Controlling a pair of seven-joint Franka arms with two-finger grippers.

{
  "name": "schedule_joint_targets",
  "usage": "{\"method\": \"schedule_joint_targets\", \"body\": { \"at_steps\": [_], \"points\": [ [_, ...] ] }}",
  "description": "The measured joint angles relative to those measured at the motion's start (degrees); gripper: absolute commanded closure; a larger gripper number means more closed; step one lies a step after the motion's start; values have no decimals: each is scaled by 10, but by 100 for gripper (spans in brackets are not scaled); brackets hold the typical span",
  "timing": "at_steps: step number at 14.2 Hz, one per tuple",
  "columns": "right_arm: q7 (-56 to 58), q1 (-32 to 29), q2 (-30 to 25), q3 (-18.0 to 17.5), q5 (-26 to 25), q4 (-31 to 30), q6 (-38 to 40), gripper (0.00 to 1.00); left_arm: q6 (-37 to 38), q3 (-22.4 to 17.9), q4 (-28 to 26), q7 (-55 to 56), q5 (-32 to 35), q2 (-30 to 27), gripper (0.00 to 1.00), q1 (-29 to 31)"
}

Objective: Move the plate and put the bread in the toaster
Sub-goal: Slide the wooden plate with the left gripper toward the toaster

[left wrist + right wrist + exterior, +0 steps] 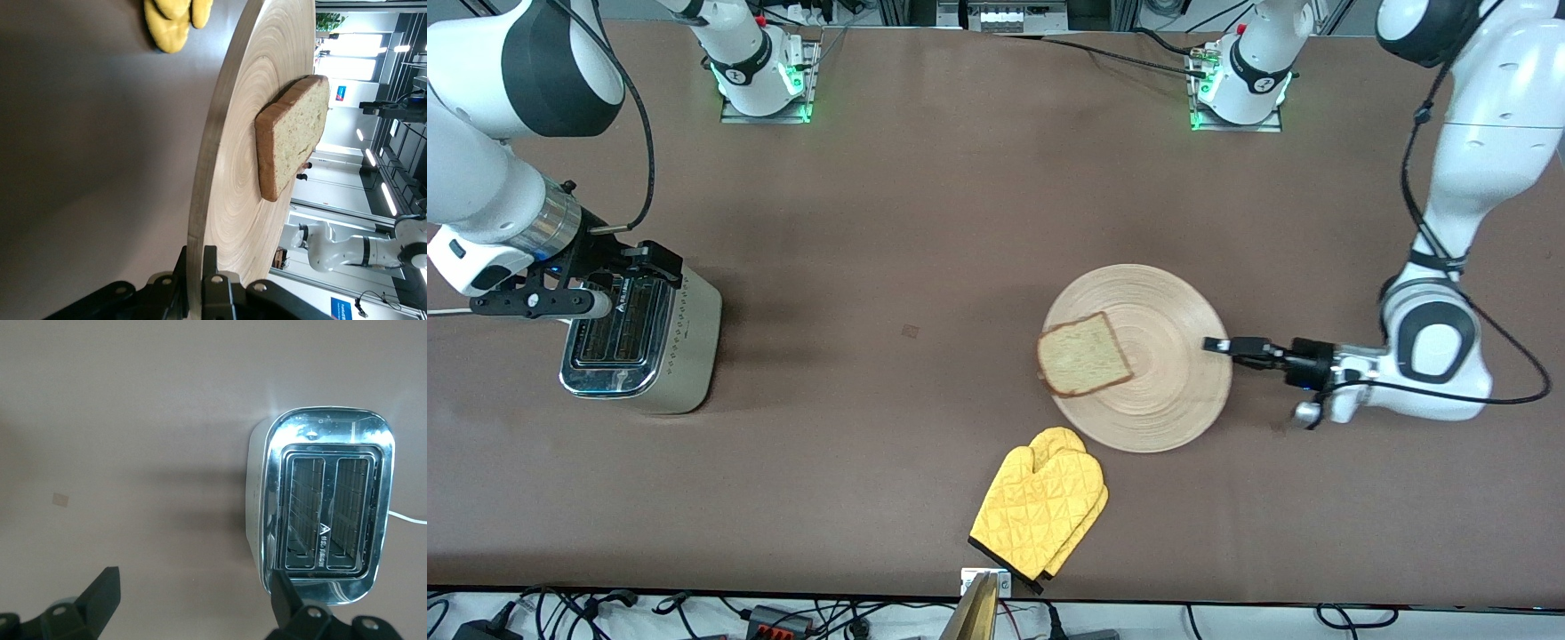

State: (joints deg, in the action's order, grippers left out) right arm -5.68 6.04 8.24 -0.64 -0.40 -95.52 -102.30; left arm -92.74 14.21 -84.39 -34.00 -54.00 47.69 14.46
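Observation:
The round wooden plate (pixel 1165 391) is held in the air near the left arm's end of the table. The slice of bread (pixel 1085 354) rests on it, toward the rim that faces the toaster. My left gripper (pixel 1218 345) is shut on the plate's rim; in the left wrist view its fingers (pixel 227 267) pinch the edge of the plate (pixel 233 167), with the bread (pixel 293 133) farther along it. The toaster (pixel 640 342) stands at the right arm's end, both slots empty. My right gripper (pixel 640 267) hovers open over the toaster (pixel 327 427), its gap (pixel 193 577) holding nothing.
A yellow oven mitt (pixel 1040 511) lies nearer the front camera than the plate, and it also shows in the left wrist view (pixel 173 20). A small tan patch (pixel 910 331) marks the table between toaster and plate. The toaster's white cord (pixel 407 517) trails off its end.

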Motion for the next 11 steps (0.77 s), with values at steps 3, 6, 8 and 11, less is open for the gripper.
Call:
{"method": "schedule_joint_targets", "body": {
  "at_steps": [3, 6, 8, 11],
  "points": [
    [0, -6, 0, 2, 0, 0, 0, 0, -59, 0, 0, 24, -50, 2, 99, -76],
    [0, -7, 0, 2, 0, 0, 0, 0, -108, 0, -1, 56, -88, 7, 99, -146],
    [0, -7, 0, 2, 0, 0, 0, 0, -118, 0, -1, 83, -91, 13, 99, -173],
    [0, -7, 0, 2, 0, 0, 0, 0, -122, 0, 0, 90, -92, 21, 99, -209]
  ]
}}
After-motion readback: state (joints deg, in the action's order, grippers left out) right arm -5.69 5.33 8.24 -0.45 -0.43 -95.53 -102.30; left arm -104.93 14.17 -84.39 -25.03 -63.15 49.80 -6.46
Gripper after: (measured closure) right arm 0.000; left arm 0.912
